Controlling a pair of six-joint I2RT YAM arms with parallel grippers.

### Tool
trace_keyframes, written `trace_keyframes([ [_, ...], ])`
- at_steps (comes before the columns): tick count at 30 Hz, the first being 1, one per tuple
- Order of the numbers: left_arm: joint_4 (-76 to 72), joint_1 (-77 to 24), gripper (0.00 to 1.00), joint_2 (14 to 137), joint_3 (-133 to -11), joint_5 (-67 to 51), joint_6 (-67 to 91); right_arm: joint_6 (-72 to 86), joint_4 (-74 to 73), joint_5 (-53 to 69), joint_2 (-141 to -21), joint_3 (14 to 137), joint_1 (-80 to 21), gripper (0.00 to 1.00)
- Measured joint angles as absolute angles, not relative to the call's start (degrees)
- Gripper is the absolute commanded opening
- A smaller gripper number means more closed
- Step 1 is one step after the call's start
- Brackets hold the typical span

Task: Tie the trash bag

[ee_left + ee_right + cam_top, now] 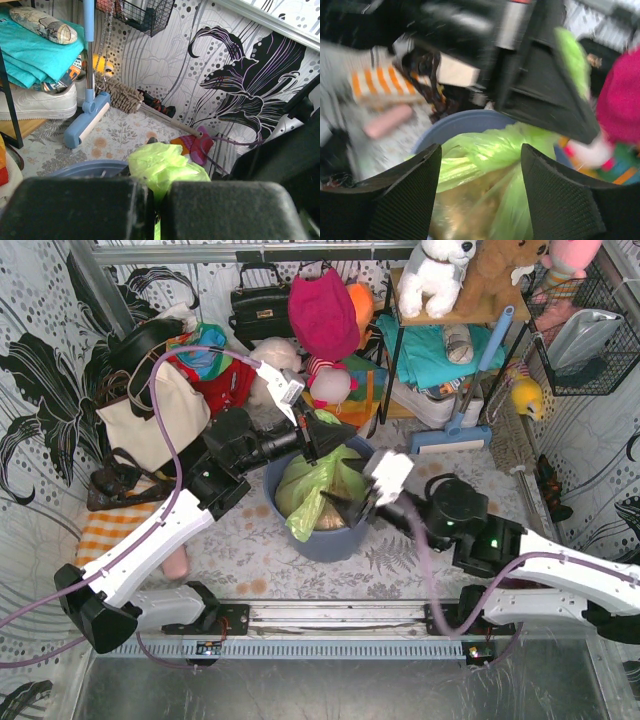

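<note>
My right gripper (479,170) is nearest to me. It is wide open and holds nothing. It hangs just over the trash bag (312,492), and green plastic shows between its two fingers. The trash bag sits in the round blue bin (335,545) in the middle of the table (250,560). Brown waste shows through it. A loose green flap hangs over the near left rim. Just past that is my left gripper (157,196). It is closed on a bunch of the bag's top, and a green puff sticks out beyond its fingers.

What could go wrong? The plastic is thin, so I think a hard pull could rip it. The bunch in my left gripper looks small, so it could slip out. My two grippers are very close, so they could bump. If my right gripper closes in the wrong spot, it may grab only air. A strong tug up may also tip the bin.
</note>
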State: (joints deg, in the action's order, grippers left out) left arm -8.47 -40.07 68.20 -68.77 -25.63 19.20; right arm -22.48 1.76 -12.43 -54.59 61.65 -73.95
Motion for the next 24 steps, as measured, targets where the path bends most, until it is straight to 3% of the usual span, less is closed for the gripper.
trace_keyframes([
  [2, -8.47, -40.07, 0.04, 68.2, -68.77, -25.47, 19.22, -6.0, 2.22, -18.41, -52.73, 61.34, -73.93, 0.52],
  [6, -8.47, -40.07, 0.04, 68.07, -68.75, -24.53, 19.22, 24.64, -0.03, -25.36, -50.06, 58.22, -73.89, 0.51],
  [11, -8.51, -40.07, 0.04, 67.57, -68.51, -23.14, 19.27, 51.4, -6.92, -27.55, -53.56, 56.84, -73.93, 0.55],
  [17, -8.51, -40.07, 0.04, 67.11, -68.2, -22.04, 19.51, 65.21, -8.47, -29.17, -57.6, 56.75, -74.89, 0.51],
  [24, -8.51, -40.07, 0.04, 67.11, -68.2, -21.85, 19.64, 67.92, -3.6, -29.17, -58.83, 55.35, -74.89, 0.52],
])
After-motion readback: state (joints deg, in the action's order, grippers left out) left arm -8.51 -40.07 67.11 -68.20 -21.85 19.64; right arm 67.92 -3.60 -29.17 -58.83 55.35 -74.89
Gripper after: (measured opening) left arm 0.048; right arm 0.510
